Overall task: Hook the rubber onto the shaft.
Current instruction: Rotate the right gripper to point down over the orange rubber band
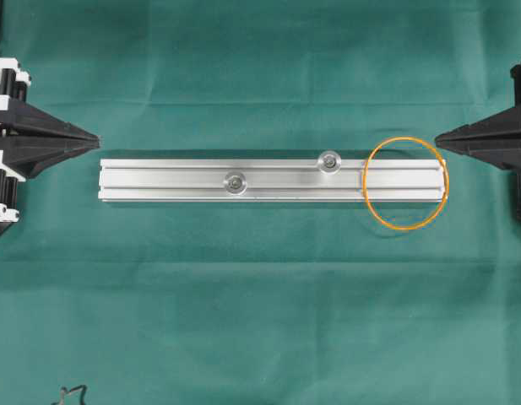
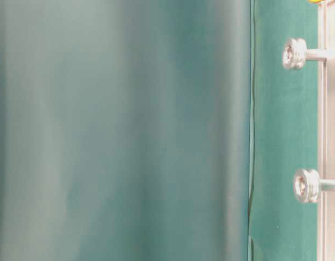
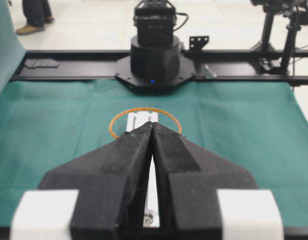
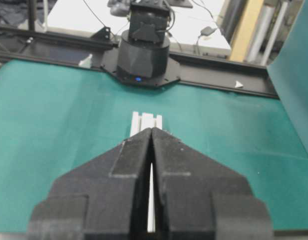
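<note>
Rubber (image 1: 406, 183) lies loose around the rail (image 1: 273, 180)'s right end, centre-right of frame, unhooked from either shaft (image 1: 329, 161) (nearest is upper centre), while left gripper (image 1: 93, 136) and right gripper (image 1: 440, 137), both pinched together and empty, wait at opposite edges, likely parked.

Orange rubber (image 1: 406, 183), silver rail (image 1: 268, 180), plain green cloth (image 1: 243, 321), black grippers, seemingly white-trimmed.

Green cloth (image 1: 243, 287) over the table, silver grooved rail (image 1: 159, 181) lying lengthwise, dark cable end (image 1: 73, 393) at the lower edge
</note>
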`<state>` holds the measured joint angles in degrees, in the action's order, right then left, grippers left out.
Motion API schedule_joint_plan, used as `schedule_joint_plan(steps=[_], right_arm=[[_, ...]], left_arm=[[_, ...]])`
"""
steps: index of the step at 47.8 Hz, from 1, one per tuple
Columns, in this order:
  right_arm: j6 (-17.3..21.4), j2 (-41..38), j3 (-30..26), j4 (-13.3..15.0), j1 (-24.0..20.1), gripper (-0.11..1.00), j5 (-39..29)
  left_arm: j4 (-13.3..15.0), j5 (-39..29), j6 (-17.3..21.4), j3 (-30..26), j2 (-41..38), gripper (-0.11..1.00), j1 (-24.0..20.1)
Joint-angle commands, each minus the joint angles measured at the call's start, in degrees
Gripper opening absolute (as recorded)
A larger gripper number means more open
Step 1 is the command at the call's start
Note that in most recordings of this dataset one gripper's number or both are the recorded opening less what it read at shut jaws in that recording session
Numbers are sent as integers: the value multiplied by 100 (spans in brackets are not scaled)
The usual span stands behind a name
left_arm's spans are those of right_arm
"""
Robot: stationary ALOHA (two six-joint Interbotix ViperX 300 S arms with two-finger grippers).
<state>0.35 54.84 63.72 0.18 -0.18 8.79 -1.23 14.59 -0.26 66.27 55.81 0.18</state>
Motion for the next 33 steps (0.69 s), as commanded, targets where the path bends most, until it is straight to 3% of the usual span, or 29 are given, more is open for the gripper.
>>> schedule_joint_plan(steps=[1, 12, 33], right_arm=[[0, -26, -229, -18, 18, 3, -70], [9, -44, -457, -26, 18, 3, -817], [422, -255, -1099, -26, 18, 3, -3902]], left_arm=[[-18, 9, 9, -211, 0, 0, -9], [-18, -615, -9, -316, 44, 0, -9], [-18, -3331, -35, -976, 18, 0, -9]])
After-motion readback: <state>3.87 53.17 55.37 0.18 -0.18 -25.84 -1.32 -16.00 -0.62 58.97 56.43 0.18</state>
